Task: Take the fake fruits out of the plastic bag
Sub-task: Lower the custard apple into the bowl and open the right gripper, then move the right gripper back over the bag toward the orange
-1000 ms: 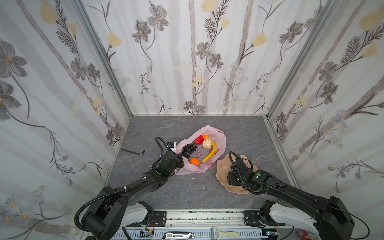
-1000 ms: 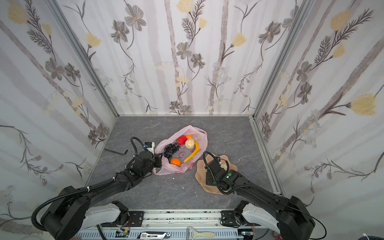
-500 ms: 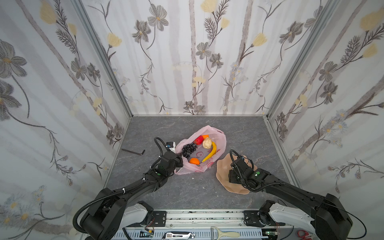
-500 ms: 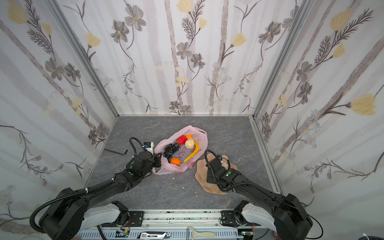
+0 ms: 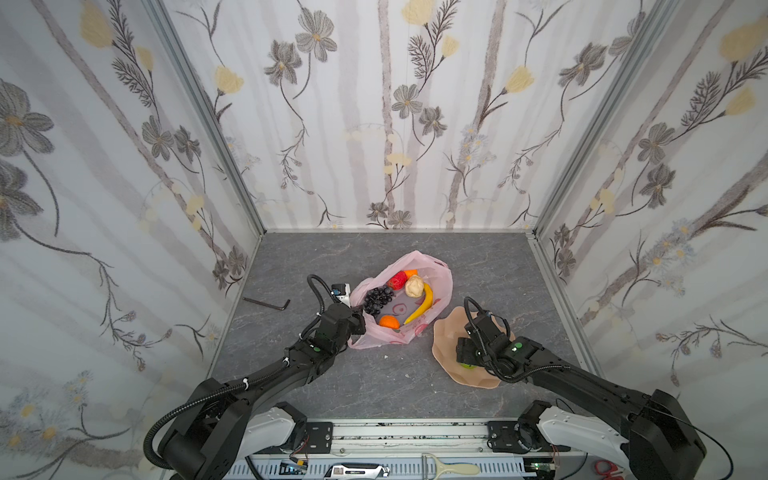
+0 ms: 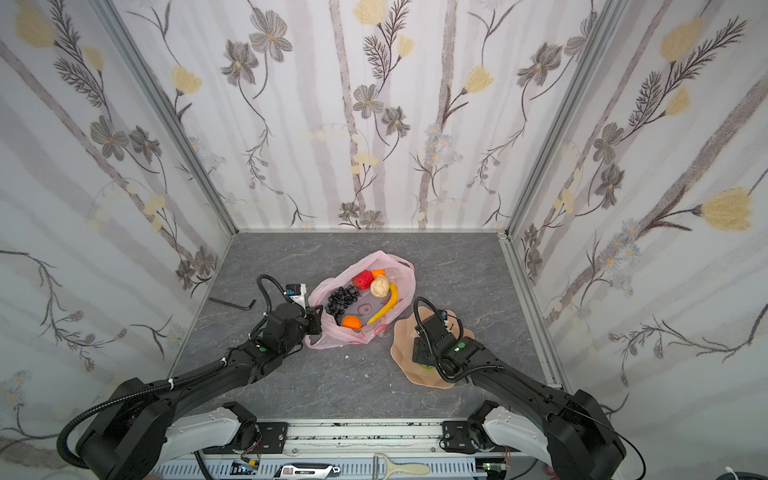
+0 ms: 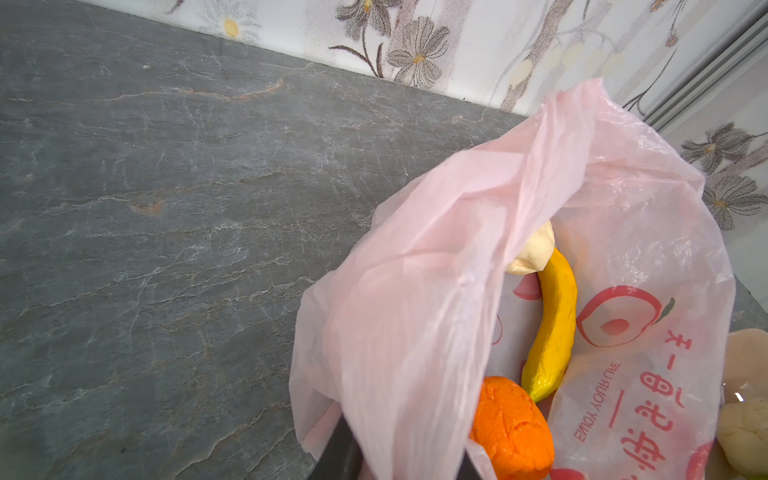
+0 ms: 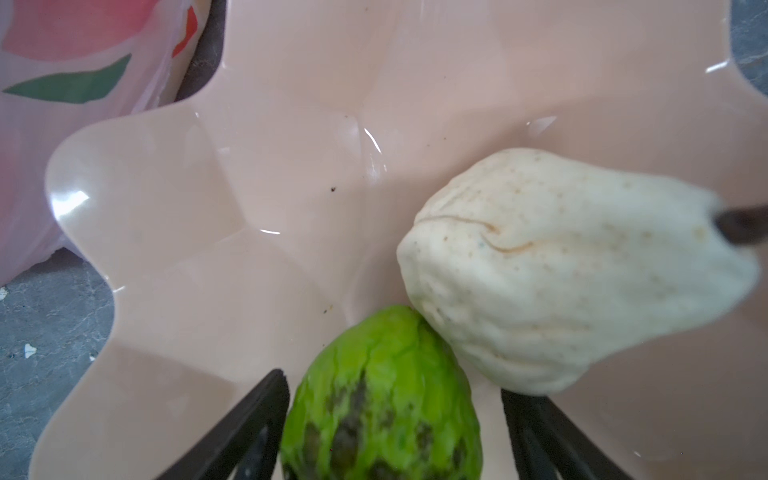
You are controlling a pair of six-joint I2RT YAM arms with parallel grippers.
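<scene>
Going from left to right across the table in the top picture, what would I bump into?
A bent black key → plastic bag, with grapes then banana inside → peach wavy dish.

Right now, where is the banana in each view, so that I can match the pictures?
Top view: banana in the plastic bag, along its right side.
Top view: banana, same spot.
Left wrist: banana beside the orange.
Right wrist: not in it.
Shared landmark: the plastic bag, in all four.
</scene>
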